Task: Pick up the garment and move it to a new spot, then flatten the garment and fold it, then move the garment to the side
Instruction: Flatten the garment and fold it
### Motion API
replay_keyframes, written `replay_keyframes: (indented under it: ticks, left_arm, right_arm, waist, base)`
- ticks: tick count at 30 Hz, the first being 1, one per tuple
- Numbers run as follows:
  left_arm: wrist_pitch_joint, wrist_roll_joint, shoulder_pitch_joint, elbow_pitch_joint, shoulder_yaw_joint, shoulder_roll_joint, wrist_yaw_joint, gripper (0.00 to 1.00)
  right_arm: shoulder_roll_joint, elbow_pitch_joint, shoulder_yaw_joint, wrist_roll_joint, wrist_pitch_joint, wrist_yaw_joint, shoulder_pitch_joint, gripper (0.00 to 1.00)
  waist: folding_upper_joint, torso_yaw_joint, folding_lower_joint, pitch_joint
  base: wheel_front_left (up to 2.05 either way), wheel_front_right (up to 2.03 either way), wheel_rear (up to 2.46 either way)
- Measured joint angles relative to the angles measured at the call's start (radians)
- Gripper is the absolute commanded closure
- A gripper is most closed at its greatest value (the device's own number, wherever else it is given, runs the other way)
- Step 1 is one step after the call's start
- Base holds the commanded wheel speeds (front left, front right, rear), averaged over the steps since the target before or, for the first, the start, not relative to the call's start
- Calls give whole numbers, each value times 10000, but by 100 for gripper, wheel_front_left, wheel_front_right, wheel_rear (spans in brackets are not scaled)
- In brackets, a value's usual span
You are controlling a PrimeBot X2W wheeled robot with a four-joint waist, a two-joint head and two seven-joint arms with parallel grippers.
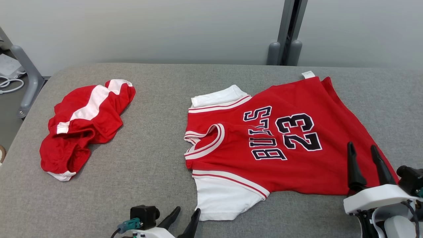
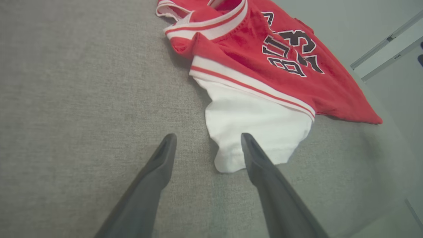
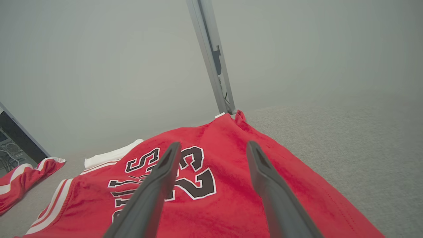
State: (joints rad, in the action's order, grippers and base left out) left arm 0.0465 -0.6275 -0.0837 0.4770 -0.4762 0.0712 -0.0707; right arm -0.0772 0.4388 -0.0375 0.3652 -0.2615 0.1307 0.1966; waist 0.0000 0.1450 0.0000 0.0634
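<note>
I see the jersey lying spread, front up, on the grey counter, right of the middle. My left hand, fingers apart and holding nothing, sits just short of its near white sleeve. My right hand, fingers likewise apart and empty, is over the jersey's near right corner. Crumpled red shorts lie well apart, to the left.

Grey fabric-covered table runs wide here, with a plain pale wall right behind its far edge. A grey metal post rises there, right of centre. Off the left edge there's a grey tube leg and a white cable on the floor. The light is soft and even.
</note>
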Motion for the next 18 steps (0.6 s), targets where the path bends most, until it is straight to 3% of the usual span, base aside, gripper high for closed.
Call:
replay_keyframes:
  ticks: [5, 18]
  left_arm:
    - [-633, -123, 58, -174, -165, 77, -33, 0]
    - [-817, -445, -216, 21, -399, -119, 207, 0]
  right_arm:
    - [81, 29, -52, -86, 0, 0, 35, 0]
    - [165, 23, -44, -249, 0, 0, 195, 0]
  waist:
    - [0, -27, 0, 55]
    - [0, -300, 0, 260]
  base:
    - [0, 0, 0]
    - [0, 0, 0]
